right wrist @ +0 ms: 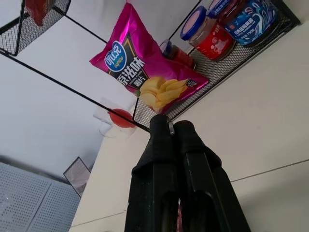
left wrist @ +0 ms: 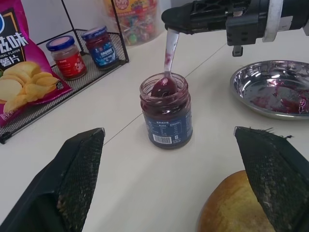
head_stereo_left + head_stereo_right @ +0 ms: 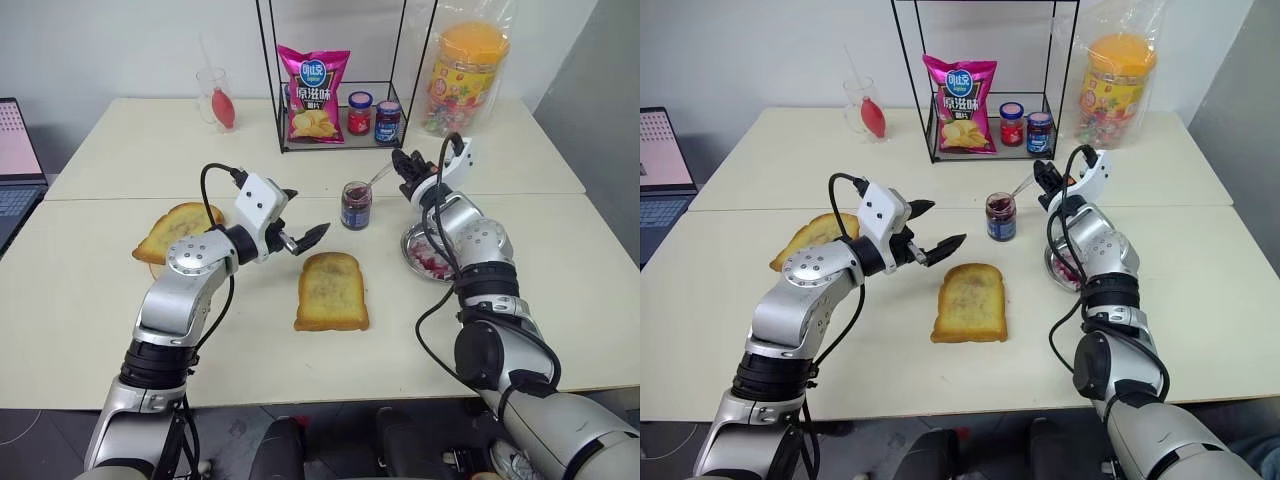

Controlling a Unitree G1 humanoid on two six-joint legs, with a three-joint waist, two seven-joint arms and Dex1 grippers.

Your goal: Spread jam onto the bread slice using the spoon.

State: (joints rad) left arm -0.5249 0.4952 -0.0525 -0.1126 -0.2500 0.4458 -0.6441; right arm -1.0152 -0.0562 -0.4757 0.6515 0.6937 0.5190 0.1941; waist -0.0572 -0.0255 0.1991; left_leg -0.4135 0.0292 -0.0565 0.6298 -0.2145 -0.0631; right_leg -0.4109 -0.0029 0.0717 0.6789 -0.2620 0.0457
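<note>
The jam point(image 3: 356, 205) is in a small clear labelled jar standing open on the table behind the bread slice point(image 3: 331, 290), a thick toasted slice lying flat near the middle. My right gripper point(image 3: 408, 170) is shut on the handle of the spoon point(image 2: 170, 53), just right of the jar. The spoon slants down so that its bowl sits inside the jar's mouth, and jam smears its handle. My left gripper point(image 3: 305, 215) hovers open left of the jar and above the bread's far left corner, holding nothing. In the right wrist view the right gripper point(image 1: 171, 125) has its fingers pressed together.
A metal dish point(image 2: 237, 92) smeared with jam sits right of the jar, under my right arm. More toast point(image 3: 178, 230) lies at the left. Behind stands a wire rack point(image 3: 283, 120) with a chip bag and three small capped jars. A candy jar point(image 3: 465, 75) is back right, a laptop point(image 3: 12, 170) far left.
</note>
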